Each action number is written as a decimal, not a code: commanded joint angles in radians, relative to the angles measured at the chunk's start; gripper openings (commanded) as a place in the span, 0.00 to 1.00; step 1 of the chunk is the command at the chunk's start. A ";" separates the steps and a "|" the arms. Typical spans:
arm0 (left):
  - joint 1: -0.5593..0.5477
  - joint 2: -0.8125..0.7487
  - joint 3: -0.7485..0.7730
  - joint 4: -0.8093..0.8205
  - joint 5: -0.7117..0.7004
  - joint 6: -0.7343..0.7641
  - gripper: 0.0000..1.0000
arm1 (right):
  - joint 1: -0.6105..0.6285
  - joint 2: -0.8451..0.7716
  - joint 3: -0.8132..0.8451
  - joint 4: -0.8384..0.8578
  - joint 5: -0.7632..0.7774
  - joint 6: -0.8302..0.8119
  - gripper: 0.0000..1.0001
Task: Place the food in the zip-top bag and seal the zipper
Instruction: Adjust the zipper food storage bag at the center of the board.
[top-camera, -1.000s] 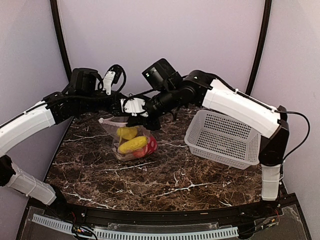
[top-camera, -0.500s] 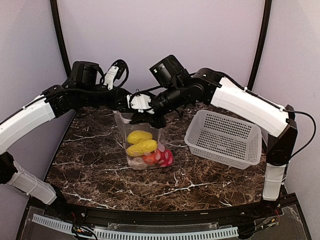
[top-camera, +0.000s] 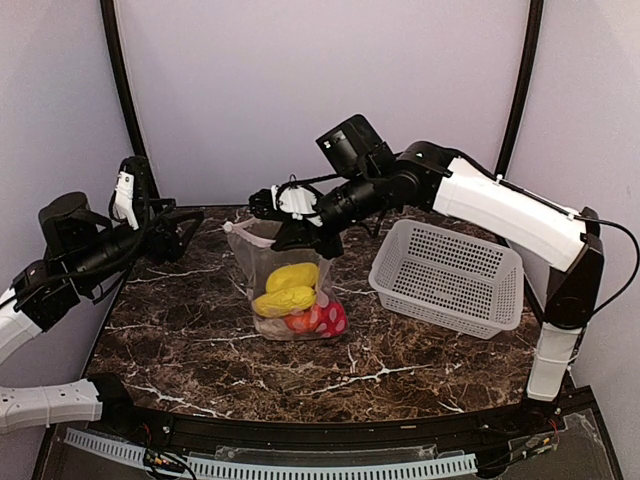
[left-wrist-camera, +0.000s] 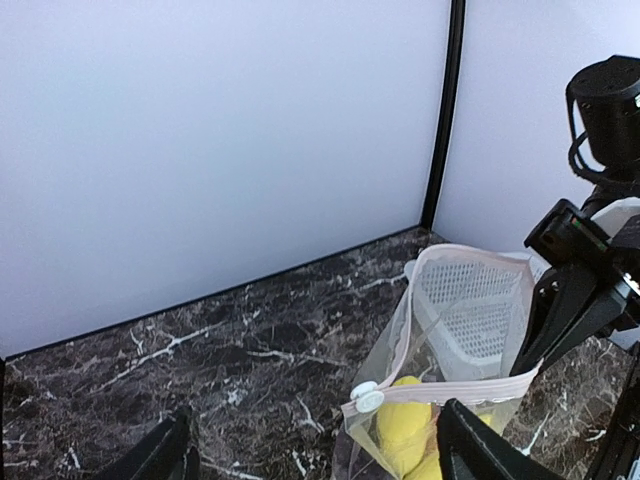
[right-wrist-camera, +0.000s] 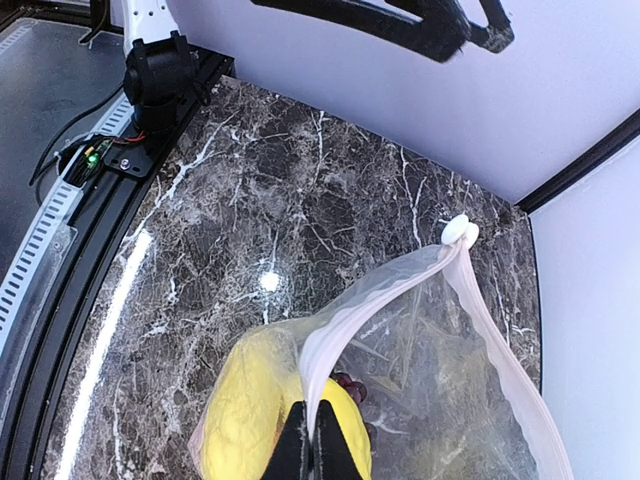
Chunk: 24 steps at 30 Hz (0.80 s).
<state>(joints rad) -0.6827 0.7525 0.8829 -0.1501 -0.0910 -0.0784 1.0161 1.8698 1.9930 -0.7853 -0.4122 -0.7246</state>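
Tabletop (top-camera: 200, 340): dark brown marble, white veining.
Zip-top bag (top-camera: 255, 262): plain clear plastic.
Zipper (left-wrist-camera: 440, 386): pinkish-white strip; slider (left-wrist-camera: 367, 397) white.
Food seen through the bag: yellow pieces (top-camera: 285, 299); orange-red round piece (top-camera: 298, 320); red piece (top-camera: 332, 320) at its 3 o'clock.
Basket (top-camera: 450, 270), at the bag's 3 o'clock: white, rows of small perforations.
Right arm (top-camera: 505, 210): white shell, black joints.
Walls (top-camera: 300, 80): pale lilac.

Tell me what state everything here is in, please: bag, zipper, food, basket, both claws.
zip-top bag: upright on the table, held by its top edge.
zipper: open, slider at one end.
food: inside the bag.
basket: empty, on the table.
left gripper: open, holding nothing.
right gripper: shut on the zipper.
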 joint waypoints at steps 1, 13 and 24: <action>0.000 -0.093 -0.165 0.181 0.036 -0.010 0.79 | -0.003 -0.045 0.010 0.020 -0.025 0.021 0.00; 0.000 -0.003 -0.335 0.423 0.215 0.011 0.77 | -0.006 -0.091 -0.036 -0.040 -0.087 -0.011 0.00; 0.043 0.180 -0.339 0.601 0.404 0.022 0.58 | -0.009 -0.089 -0.049 -0.061 -0.088 -0.032 0.00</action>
<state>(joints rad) -0.6682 0.8993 0.5579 0.3386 0.2142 -0.0643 1.0134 1.8164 1.9514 -0.8433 -0.4789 -0.7475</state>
